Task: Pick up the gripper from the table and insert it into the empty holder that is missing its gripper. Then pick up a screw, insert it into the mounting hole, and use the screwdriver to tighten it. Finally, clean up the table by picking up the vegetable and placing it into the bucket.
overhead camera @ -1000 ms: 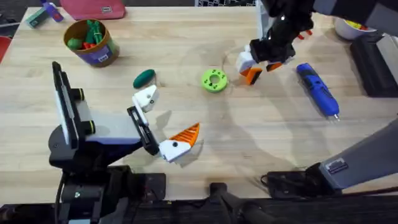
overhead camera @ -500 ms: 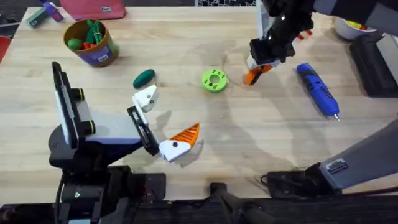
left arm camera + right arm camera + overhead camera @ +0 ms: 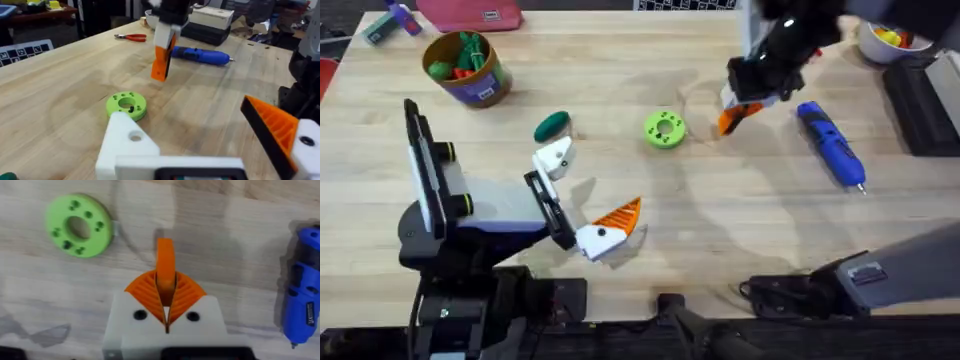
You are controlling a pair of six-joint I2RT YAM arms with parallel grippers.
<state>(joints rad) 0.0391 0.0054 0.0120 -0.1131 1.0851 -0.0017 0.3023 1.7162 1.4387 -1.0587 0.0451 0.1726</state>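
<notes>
1. Nearest the bases, the left gripper (image 3: 582, 205) is resting low over the table with its jaws spread and nothing between them; its white holder (image 3: 554, 157) is waiting without a tip, while the other finger is carrying its orange pad (image 3: 618, 213).
2. Farther out, the right gripper (image 3: 745, 100) is now rising with the small orange gripper (image 3: 729, 119) clamped between its pads, having been down at the tabletop a second ago. The pick-up looks done, and the carry to the holder would come next.
3. Beside it, the green disc (image 3: 665, 129) is staying put, as is the blue screwdriver (image 3: 831, 144).
4. The left wrist view is showing clear air under the gripper (image 3: 161, 62), which the overhead leaves unclear; the right wrist view is showing the gripper (image 3: 165, 270) pinched upright between the ribbed pads (image 3: 142, 286).
5. About level with the disc, the vegetable (image 3: 552, 124) is lying on the table, well apart from the bucket (image 3: 466, 68).
</notes>
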